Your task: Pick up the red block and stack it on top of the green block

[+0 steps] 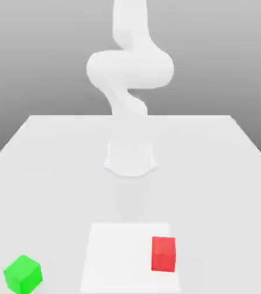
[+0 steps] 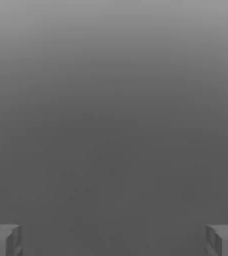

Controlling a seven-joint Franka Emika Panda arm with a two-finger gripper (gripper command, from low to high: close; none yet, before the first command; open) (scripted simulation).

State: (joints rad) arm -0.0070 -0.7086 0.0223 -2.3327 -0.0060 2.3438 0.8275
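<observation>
Well, the claw: the gripper [image 2: 114, 241] is open, its two fingers [image 2: 225, 242] standing wide apart with a broad gap between them, as I see it in the hand view.
Fingers: dark grey and blocky, with a bit of bright white beside each one.
Beyond the fingers: a plain grey backdrop [image 2: 114, 125], paler towards one edge and darker over the rest.
Arm: the white arm [image 1: 129, 69] rises in the middle of the exterior view, bulging out to both sides in a thick, rounded bend and running on up past the upper edge.
Base: a pale, flared base [image 1: 129, 159] sits on the table, below the bend of the arm.
Table: a wide, whitish table [image 1: 52, 189], its far edge straight against a grey background [image 1: 29, 57].
Pale square: a brighter white patch [image 1: 118, 258] lies in front of the base; whether it is raised, I can't tell.
Red block: the bright red block [image 1: 163, 254] is over the patch's side nearer the exterior view's right, upright, one face towards me.
Green block: the bright green block [image 1: 23, 274] sits at the exterior view's left, near the lower corner, turned so an edge points forward, well apart from the red one.
</observation>
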